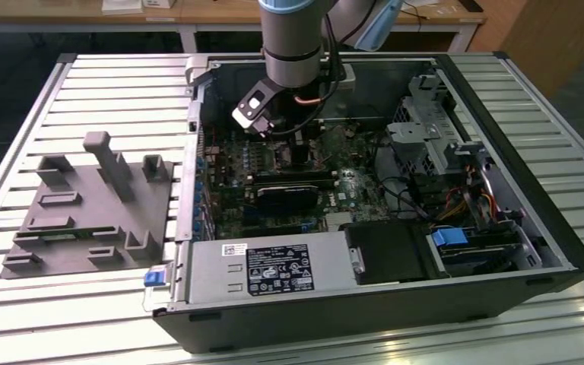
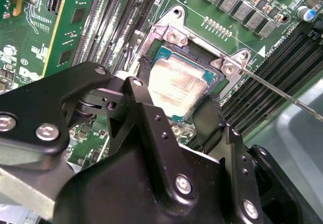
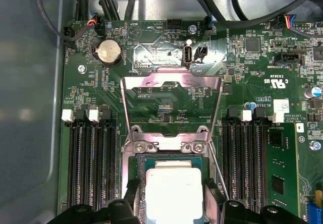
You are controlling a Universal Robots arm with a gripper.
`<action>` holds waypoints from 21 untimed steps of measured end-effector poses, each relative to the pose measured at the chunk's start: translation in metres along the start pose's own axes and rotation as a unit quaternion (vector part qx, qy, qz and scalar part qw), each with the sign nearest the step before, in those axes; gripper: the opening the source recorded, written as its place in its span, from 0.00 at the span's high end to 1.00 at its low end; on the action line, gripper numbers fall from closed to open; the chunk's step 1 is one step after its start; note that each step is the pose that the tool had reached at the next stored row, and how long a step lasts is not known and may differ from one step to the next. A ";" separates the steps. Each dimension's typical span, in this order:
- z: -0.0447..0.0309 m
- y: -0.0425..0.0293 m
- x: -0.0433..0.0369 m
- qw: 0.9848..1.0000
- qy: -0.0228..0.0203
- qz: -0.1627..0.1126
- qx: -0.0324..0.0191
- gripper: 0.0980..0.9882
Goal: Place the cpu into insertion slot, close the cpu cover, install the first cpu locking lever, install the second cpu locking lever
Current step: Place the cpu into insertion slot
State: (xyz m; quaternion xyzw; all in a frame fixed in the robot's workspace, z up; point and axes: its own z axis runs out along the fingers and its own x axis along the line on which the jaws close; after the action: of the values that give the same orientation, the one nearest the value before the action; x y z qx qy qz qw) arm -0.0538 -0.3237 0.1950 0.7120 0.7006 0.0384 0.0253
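The gripper (image 2: 177,88) is open above the light, stiff, probably fragile cpu (image 2: 179,82), with two opposite edges likely the safest hold, as it is sitting in the insertion slot (image 2: 174,35) directly beneath.

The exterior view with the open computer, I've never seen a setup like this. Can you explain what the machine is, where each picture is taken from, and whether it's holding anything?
The exterior view is taken from a camera off the arm. It shows a robot arm reaching down into an open computer case that lies on a slatted metal table. A grey fixture sits beside the case, on the exterior view's left.

The two wrist views come from cameras riding on the arm, so they look closely at the green circuit board inside the case.

The black gripper is the arm's hand. It is open above the cpu, a small grey-faced chip. The chip is at the insertion slot, which is the metal-rimmed socket. The cpu cover, a silvery frame, is swung open away from the socket.
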 end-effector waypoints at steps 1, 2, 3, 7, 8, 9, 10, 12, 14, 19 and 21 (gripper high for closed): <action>-0.0001 0.0000 0.0000 1.000 0.002 0.000 0.000 0.42; -0.0001 0.0000 0.0000 1.000 0.002 0.000 0.000 0.42; -0.0001 0.0000 0.0000 1.000 0.002 0.000 0.000 0.42; -0.0011 0.0000 -0.0001 1.000 0.003 0.000 0.000 0.42; -0.0011 0.0000 -0.0001 1.000 0.004 0.000 0.000 0.42; -0.0012 0.0000 0.0000 1.000 0.006 0.000 0.000 0.42; -0.0012 0.0000 0.0000 1.000 0.006 0.001 0.000 0.42; -0.0012 0.0000 0.0000 1.000 0.008 0.001 0.000 0.42; -0.0012 0.0000 0.0000 1.000 0.009 0.001 0.000 0.42; -0.0018 0.0000 0.0000 1.000 0.009 0.001 0.000 0.42; -0.0030 0.0001 0.0000 1.000 0.009 0.001 0.000 0.42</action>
State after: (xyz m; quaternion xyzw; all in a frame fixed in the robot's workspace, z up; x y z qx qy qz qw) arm -0.0539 -0.3237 0.1981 0.7122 0.7003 0.0448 0.0188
